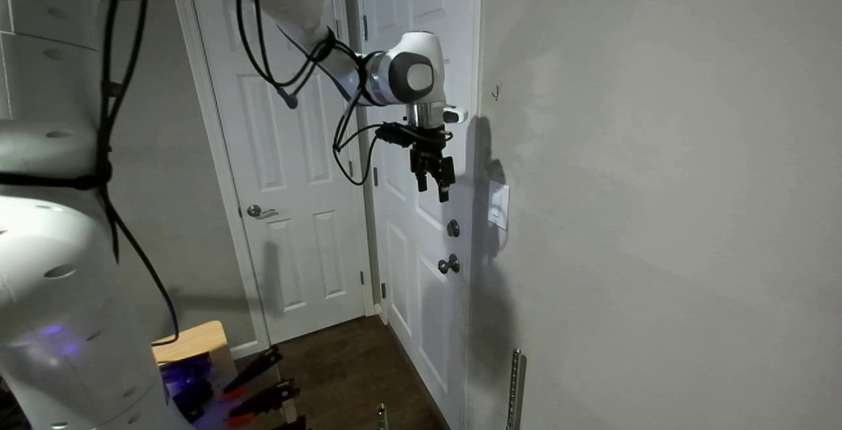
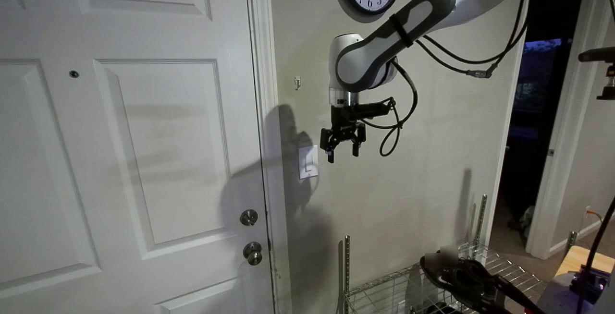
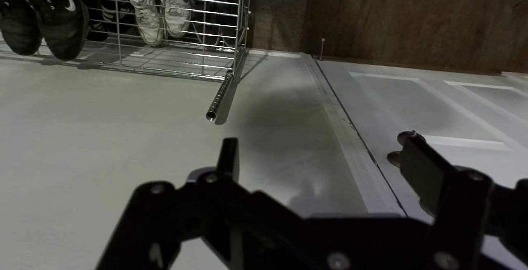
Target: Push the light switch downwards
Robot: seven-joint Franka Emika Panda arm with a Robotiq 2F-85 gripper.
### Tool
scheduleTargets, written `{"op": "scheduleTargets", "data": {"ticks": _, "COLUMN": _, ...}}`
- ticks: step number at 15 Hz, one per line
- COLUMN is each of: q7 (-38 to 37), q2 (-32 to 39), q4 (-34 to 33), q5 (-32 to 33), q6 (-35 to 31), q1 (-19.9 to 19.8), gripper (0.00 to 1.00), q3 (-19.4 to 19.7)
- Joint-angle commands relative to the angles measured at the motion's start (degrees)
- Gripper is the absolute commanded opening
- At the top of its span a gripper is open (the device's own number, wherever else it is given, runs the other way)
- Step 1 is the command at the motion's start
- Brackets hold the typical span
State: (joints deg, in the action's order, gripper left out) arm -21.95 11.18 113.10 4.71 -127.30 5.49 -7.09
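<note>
The light switch [image 1: 498, 204] is a small white upright plate on the beige wall beside the door frame. It shows in both exterior views [image 2: 308, 162], partly in the arm's shadow. The toggle's exact position is too small to tell. My black gripper [image 1: 433, 190] points down with its fingers apart and nothing between them. In an exterior view the gripper [image 2: 343, 155] appears right of the switch, its tips at about plate height. It looks apart from the wall. In the wrist view the open jaws [image 3: 324, 154] show wall and door frame between them; the switch does not show there.
A white door [image 2: 168, 150] with a round knob [image 2: 252, 253] and a deadbolt [image 2: 248, 217] stands beside the switch. A small hook [image 2: 297, 82] is on the wall above it. A wire rack [image 3: 165, 69] with shoes and an upright metal post [image 3: 220, 96] stands below along the wall.
</note>
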Motion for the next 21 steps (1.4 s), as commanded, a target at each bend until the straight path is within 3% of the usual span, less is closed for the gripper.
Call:
{"op": "scheduleTargets", "data": {"ticks": 1, "q7": 0.03, "q2": 3.75, "q4": -2.63, "q5": -0.49, "q6": -4.02, "q1": 1.55, "gripper": 1.0, "q3": 1.13}}
{"op": "scheduleTargets", "data": {"ticks": 7, "q7": 1.0, "q2": 8.98, "q4": -3.5, "q5": -2.46, "q6": -12.33, "q1": 2.83, "gripper": 1.0, "q3": 1.33}}
{"op": "scheduleTargets", "data": {"ticks": 10, "q7": -2.36, "q2": 11.46, "q4": -3.48, "q5": 0.77, "q6": -17.44, "q1": 5.01, "gripper": 1.0, "q3": 3.45}}
{"op": "scheduleTargets", "data": {"ticks": 15, "q7": -8.65, "q2": 15.39, "q4": -3.92, "q5": 5.92, "q6": -26.31, "q1": 10.44, "gripper": 1.0, "q3": 10.01}}
{"op": "scheduleTargets", "data": {"ticks": 21, "q7": -20.6, "q2": 18.92, "q4": -6.06, "q5": 12.89, "q6": -32.04, "q1": 18.37, "gripper": 1.0, "q3": 20.4}}
